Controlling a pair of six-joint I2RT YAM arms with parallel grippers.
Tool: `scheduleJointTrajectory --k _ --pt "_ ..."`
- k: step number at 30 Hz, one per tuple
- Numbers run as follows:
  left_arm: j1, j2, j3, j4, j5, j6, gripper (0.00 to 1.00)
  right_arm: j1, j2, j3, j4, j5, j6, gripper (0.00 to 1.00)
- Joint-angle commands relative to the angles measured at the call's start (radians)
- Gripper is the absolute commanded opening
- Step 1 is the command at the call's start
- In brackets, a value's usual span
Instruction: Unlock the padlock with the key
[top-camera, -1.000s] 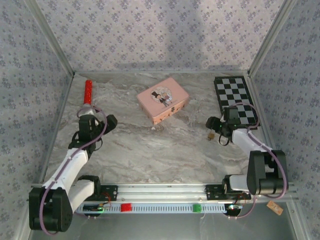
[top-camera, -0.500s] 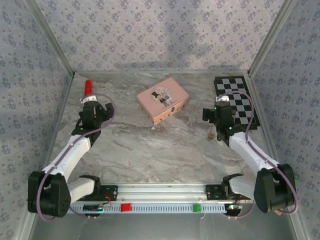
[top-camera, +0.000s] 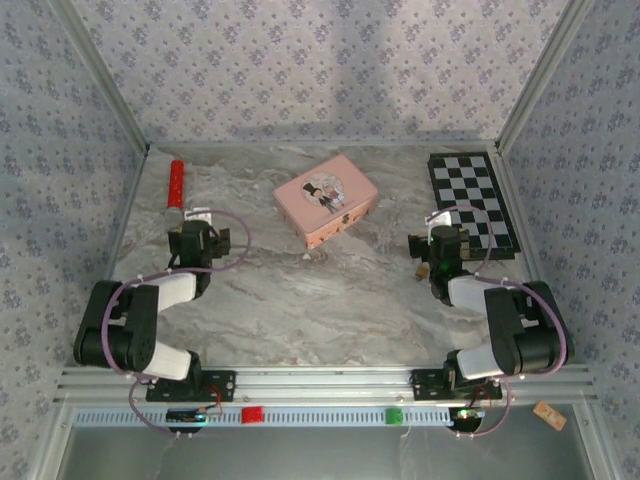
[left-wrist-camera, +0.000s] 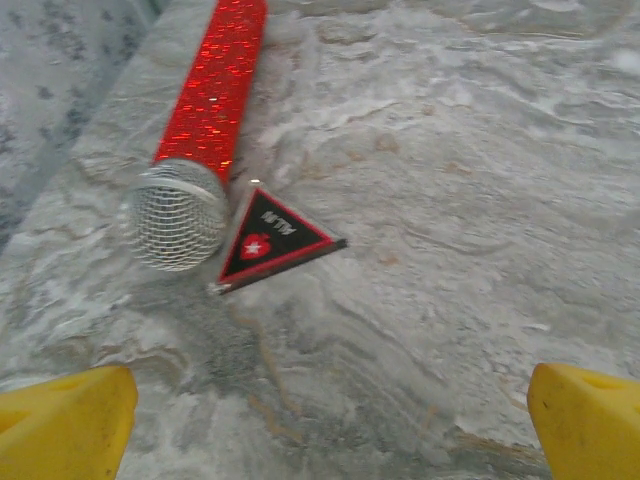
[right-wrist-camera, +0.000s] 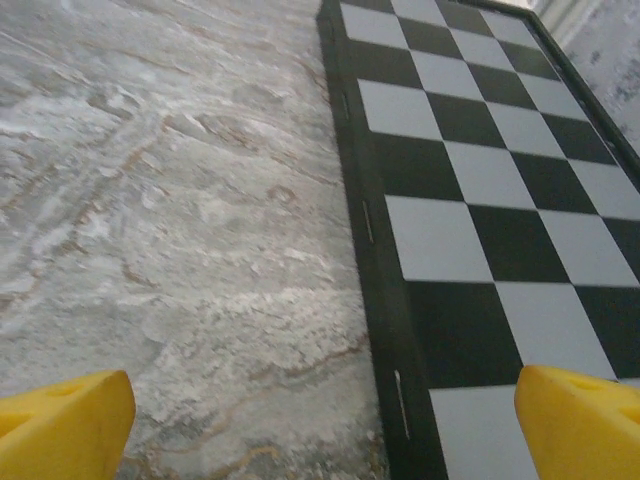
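Top external: left gripper (top-camera: 236, 240) and right gripper (top-camera: 413, 243), jaws apart, flank a pink rectangular tin (top-camera: 326, 199).
Tiny brass padlock (top-camera: 421, 270) lies right of it.

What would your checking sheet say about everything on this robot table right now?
Surface: grey marbled table.
Job's things: tiny brass padlock lying beside the right gripper.
Clutter: pink tin, red microphone with black triangular tag, chessboard.
Grippers: left gripper and right gripper both open, holding nothing.
Cables: purple cables loop along both arms.
Surroundings: flowery walls, metal rail at near edge.
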Motion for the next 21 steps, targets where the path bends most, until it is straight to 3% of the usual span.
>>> scheduleJointTrajectory --k 1,6,15,21 --pt "0.047 0.028 -0.021 0.192 0.103 0.027 1.00 -0.061 -0.014 -0.040 0.153 -0.103 0.008 0.99" --pt "0.129 0.078 -0.040 0.258 0.323 0.008 1.00 -0.120 -0.024 -0.102 0.254 -0.156 0.056 0.99" --pt "0.140 0.090 -0.033 0.252 0.293 -0.022 1.00 -0.140 0.069 -0.090 0.303 -0.199 0.067 0.99" --pt "0.141 0.090 -0.034 0.253 0.294 -0.022 1.00 -0.156 0.109 -0.018 0.211 -0.136 0.115 0.99"
